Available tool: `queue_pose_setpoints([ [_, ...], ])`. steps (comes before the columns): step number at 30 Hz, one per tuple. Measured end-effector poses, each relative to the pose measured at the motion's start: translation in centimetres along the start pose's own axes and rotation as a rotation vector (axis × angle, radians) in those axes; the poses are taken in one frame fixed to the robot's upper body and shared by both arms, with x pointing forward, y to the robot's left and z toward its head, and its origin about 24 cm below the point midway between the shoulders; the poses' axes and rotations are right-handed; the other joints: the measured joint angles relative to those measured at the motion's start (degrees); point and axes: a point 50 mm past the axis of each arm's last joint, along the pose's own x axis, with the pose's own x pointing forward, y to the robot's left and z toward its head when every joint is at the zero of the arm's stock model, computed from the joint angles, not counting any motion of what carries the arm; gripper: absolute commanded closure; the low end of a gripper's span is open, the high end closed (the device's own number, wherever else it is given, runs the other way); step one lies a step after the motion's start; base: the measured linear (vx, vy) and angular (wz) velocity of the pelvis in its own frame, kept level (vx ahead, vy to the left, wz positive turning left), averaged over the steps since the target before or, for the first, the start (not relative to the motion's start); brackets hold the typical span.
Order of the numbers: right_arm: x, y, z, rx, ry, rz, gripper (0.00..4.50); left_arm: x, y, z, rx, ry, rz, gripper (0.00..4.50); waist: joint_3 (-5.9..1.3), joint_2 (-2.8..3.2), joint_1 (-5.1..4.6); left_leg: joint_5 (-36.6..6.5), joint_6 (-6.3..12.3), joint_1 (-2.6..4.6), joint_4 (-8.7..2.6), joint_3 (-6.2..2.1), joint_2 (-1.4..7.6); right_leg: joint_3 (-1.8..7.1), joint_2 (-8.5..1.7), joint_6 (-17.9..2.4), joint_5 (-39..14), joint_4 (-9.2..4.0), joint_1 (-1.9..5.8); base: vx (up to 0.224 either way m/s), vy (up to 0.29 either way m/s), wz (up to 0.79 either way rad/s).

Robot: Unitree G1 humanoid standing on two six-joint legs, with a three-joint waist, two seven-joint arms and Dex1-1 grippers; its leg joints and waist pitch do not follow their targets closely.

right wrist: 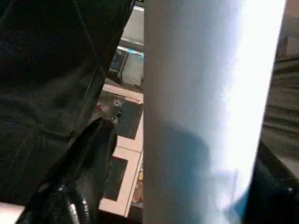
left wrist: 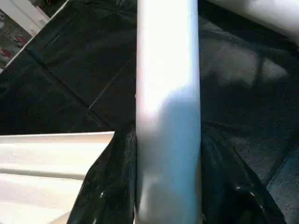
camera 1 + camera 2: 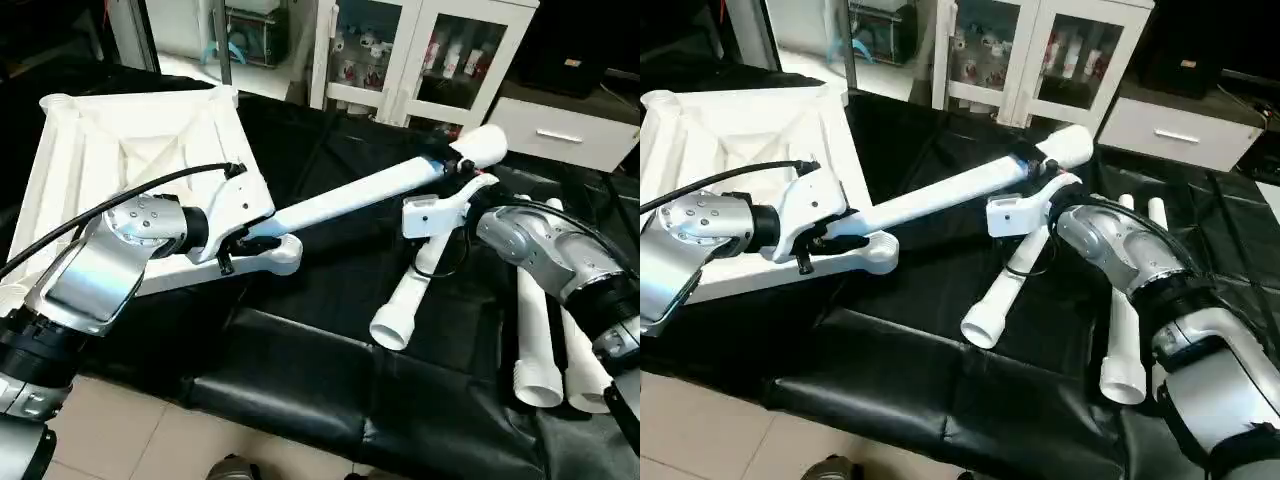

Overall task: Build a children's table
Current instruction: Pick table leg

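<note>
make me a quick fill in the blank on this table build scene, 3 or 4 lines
1. The left gripper is shut on one white ____.
2. Besides the held leg, ____ more legs lie on the black cover.
3. The table top lies with its ribbed ____ facing up.
4. The right gripper is at the held leg's ____ end.

Missing words: leg; three; underside; wide

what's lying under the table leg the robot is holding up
Under the raised leg lies black sheeting, and another white leg lies beneath its far end. Two more legs lie further right. Whatever the sheeting covers is hidden.
</note>
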Motion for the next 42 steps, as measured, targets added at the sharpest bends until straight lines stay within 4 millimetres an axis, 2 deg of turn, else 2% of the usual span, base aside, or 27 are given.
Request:
queue_pose_setpoints([
  [1, 0.0, 0.0, 0.0, 0.001, -0.002, 0.0, 1.37, 0.0, 0.0, 0.0, 0.002, 0.0, 0.0, 3.01, 0.0, 0.0, 0.0, 0.0, 0.0, 0.0, 0.0, 0.0, 0.0, 0.0, 0.0, 0.0, 0.0, 0.0, 0.0, 0.0, 0.0, 0.0],
  [3, 0.0, 0.1, -0.1, 0.003, -0.003, 0.002, 1.7, 0.0, 0.0, 0.0, 0.006, 0.0, 0.001, 3.01, 0.0, 0.0, 0.0, 0.0, 0.0, 0.0, 0.0, 0.0, 0.0, 0.0, 0.0, 0.0, 0.0, 0.01, 0.0, 0.0, 0.0, 0.0],
  [7, 0.0, 0.2, -0.1, 0.005, -0.003, 0.008, 1.9, 0.0, 0.1, 0.1, 0.025, 0.0, 0.007, 3.01, 0.0, 0.0, 0.02, 0.0, 0.0, -0.01, 0.01, 0.0, 0.0, 0.0, 0.0, 0.0, 0.0, 0.0, 0.0, 0.0, 0.0, 0.0],
  [8, 0.0, 0.3, -0.1, 0.006, -0.003, 0.006, 2.13, 0.0, 0.1, 0.1, 0.027, 0.0, 0.008, 3.01, 0.0, 0.0, 0.02, 0.0, 0.0, -0.01, 0.01, 0.0, 0.0, 0.0, 0.0, 0.0, 0.0, 0.0, 0.0, 0.0, 0.0, 0.0],
  [15, -0.1, 0.4, -0.2, 0.013, -0.008, 0.001, 2.6, 0.1, 0.2, 0.1, 0.04, -0.005, 0.019, 3.01, 0.0, 0.0, 0.06, 0.0, 0.0, -0.01, 0.02, 0.0, 0.0, 0.0, 0.0, 0.0, 0.0, 0.01, 0.0, 0.0, 0.0, 0.0],
  [17, -0.1, 0.3, -0.5, 0.014, 0.005, 0.002, 2.64, 0.6, 0.2, 0.0, 0.019, -0.03, 0.027, 2.45, 0.0, -0.01, 0.08, 0.0, 0.01, -0.05, 0.05, 0.0, 0.0, 0.0, 0.0, 0.0, 0.0, 0.01, -0.01, 0.0, 0.0, 0.0],
  [21, -0.2, 0.0, -0.9, 0.027, 0.024, -0.012, 2.65, 0.4, 1.2, 0.1, -0.119, -0.149, 0.076, 2.24, 0.0, -0.01, -0.02, 0.0, 0.02, -0.06, 0.09, -0.01, 0.02, 0.0, 0.01, 0.0, 0.0, 0.02, -0.01, 0.0, 0.0, 0.0],
  [24, -0.2, -0.4, -1.3, 0.033, 0.038, -0.032, 2.66, -0.1, 1.5, 0.5, -0.173, -0.232, 0.082, 1.9, -0.02, 0.02, -0.02, 0.0, 0.04, -0.07, 0.08, 0.0, 0.02, 0.0, 0.01, 0.0, 0.0, 0.02, -0.03, 0.0, 0.0, 0.0],
  [28, -0.6, 1.5, -1.2, 0.068, 0.044, 0.045, 2.66, -3.2, 4.3, 3.2, -0.232, -0.553, 0.239, 1.62, -0.04, 0.0, 0.01, 0.0, 0.05, -0.09, 0.09, 0.0, 0.02, 0.0, 0.02, 0.0, 0.0, 0.01, -0.03, 0.0, 0.0, 0.0],
  [31, -0.7, 2.3, -1.0, 0.12, 0.053, 0.088, 2.66, -4.4, 5.0, 4.5, -0.313, -0.745, 0.285, 1.6, -0.04, -0.01, 0.05, 0.0, 0.07, -0.09, 0.14, 0.01, 0.02, 0.01, 0.01, 0.0, 0.0, 0.01, -0.02, 0.0, 0.0, 0.0],
  [34, -0.4, 2.2, -0.7, 0.202, 0.061, 0.091, 2.66, -4.3, 5.0, 4.9, -0.396, -0.842, 0.304, 1.6, -0.04, -0.01, -0.02, 0.0, 0.07, -0.08, 0.19, 0.01, 0.05, -0.01, 0.02, -0.1, 0.0, 0.05, -0.02, 0.0, 0.0, 0.0],
  [36, -0.6, 2.7, -0.8, 0.265, 0.084, 0.104, 2.66, -4.7, 5.8, 5.3, -0.459, -0.913, 0.354, 1.6, -0.05, -0.02, 0.07, 0.0, 0.08, -0.09, 0.25, 0.01, 0.07, -0.03, 0.02, -0.1, 0.0, 0.09, -0.02, 0.0, 0.0, 0.0],
  [38, -0.6, 3.5, -0.9, 0.457, 0.149, 0.109, 2.66, -6.2, 7.9, 5.5, -0.504, -0.942, 0.496, 1.6, -0.05, -0.02, -0.06, 0.0, 0.08, -0.08, 0.31, 0.0, 0.09, -0.03, 0.04, -0.1, 0.0, 0.17, -0.03, 0.0, 0.0, 0.0],
  [40, -0.6, 3.9, -1.1, 0.663, 0.206, 0.078, 2.66, -7.5, 9.5, 4.8, -0.498, -0.88, 0.64, 1.6, -0.1, 0.1, -0.29, 0.0, 0.08, -0.04, 0.33, 0.0, 0.08, 0.01, 0.04, 0.0, 0.0, 0.22, -0.04, 0.0, 0.0, 0.0],
  [42, -0.6, 3.7, -1.6, 0.876, 0.237, 0.048, 2.66, -7.5, 10.1, 3.4, -0.493, -0.785, 0.747, 1.6, -0.11, 0.12, -0.4, 0.0, 0.08, -0.05, 0.33, 0.0, 0.09, 0.0, 0.04, 0.1, 0.0, 0.23, -0.05, 0.0, 0.0, 0.0],
])
